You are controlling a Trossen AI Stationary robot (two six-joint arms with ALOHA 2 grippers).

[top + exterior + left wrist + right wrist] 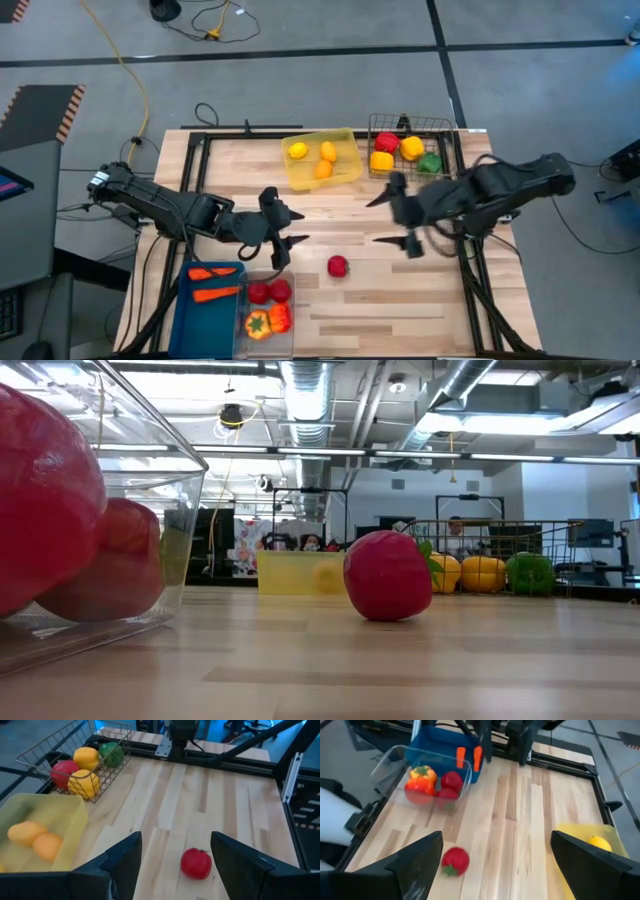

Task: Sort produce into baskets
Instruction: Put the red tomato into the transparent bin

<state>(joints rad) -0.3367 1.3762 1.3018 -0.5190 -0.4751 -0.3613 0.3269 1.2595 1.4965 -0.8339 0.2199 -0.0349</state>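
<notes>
High view: red tomato (338, 266) loose on tabletop (400, 300), between left fingers (283, 232) and right fingers (398, 217); both spread, empty.

The pale wood desk (400, 300) stands on a grey floor (300, 90) crossed by dark lines. A yellow cable (130, 75) runs over the floor beyond the desk's far left corner. Above, silver ducts (310, 390) and bright strip lights (520, 425) hang from the open ceiling.
</notes>
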